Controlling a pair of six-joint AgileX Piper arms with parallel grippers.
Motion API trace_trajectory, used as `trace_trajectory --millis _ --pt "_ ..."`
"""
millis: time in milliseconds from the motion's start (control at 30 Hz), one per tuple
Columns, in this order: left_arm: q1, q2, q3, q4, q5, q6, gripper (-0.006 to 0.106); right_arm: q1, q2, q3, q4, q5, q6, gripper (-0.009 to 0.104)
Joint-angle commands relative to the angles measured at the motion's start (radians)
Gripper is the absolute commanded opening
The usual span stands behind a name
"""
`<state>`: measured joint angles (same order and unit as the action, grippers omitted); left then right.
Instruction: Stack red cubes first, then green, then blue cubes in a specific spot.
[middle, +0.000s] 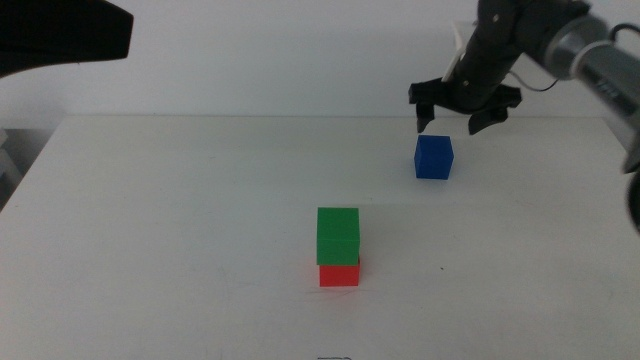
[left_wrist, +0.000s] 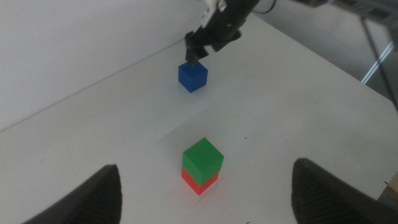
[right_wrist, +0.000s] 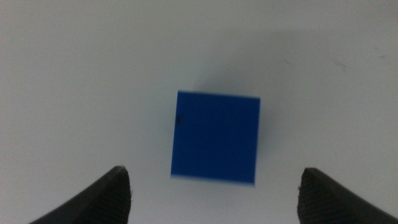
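Small matte green cube (middle: 338, 235) sits atop red cube (middle: 340, 274), and the spread-jawed right gripper (middle: 447, 122) hovers over the deep blue cube (middle: 434, 157) at two o'clock.

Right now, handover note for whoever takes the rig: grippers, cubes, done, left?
Right gripper: open, above the blue cube, not touching it.
Left gripper: open, holding nothing, raised off the table, facing the stack.
Green cube sits on the red cube, mid-table; blue stands alone, further back and toward the right arm's side.
Done: red, then green stacked.
Left: grasp blue and set it on green.
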<state>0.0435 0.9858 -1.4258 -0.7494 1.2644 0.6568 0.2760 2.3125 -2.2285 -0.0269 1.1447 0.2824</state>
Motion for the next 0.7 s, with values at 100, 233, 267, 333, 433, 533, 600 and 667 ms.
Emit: trace_trajectory --millis 100,233,267,333,433,533,600,667 --pt "-0.001 -0.007 -0.024 -0.057 0.053 0.0 0.094 0.0 0.045 -0.132 -0.021 -0.005 0.023 0.091" --pt "-0.001 -0.007 -0.024 -0.057 0.053 0.0 0.094 0.0 0.087 -0.137 -0.022 -0.016 0.04 0.089" --pt "-0.001 -0.007 -0.024 -0.057 0.053 0.0 0.094 0.0 0.093 -0.137 -0.029 -0.023 0.045 0.087" --pt "-0.001 -0.007 -0.024 -0.057 0.053 0.0 0.094 0.0 0.102 -0.137 -0.046 -0.032 0.055 0.079" --pt "-0.001 -0.007 -0.024 -0.057 0.053 0.0 0.094 0.0 0.106 -0.137 -0.08 -0.034 0.069 0.044" --pt "-0.001 -0.007 -0.024 -0.057 0.053 0.0 0.094 0.004 0.097 -0.137 -0.06 -0.013 0.028 -0.002" --pt "-0.001 -0.005 -0.024 -0.057 0.053 0.0 0.094 0.016 0.074 -0.134 -0.062 -0.009 0.006 -0.001" --pt "-0.001 -0.005 -0.024 -0.057 0.053 0.0 0.094 0.032 0.038 -0.133 -0.085 0.013 0.006 -0.001"
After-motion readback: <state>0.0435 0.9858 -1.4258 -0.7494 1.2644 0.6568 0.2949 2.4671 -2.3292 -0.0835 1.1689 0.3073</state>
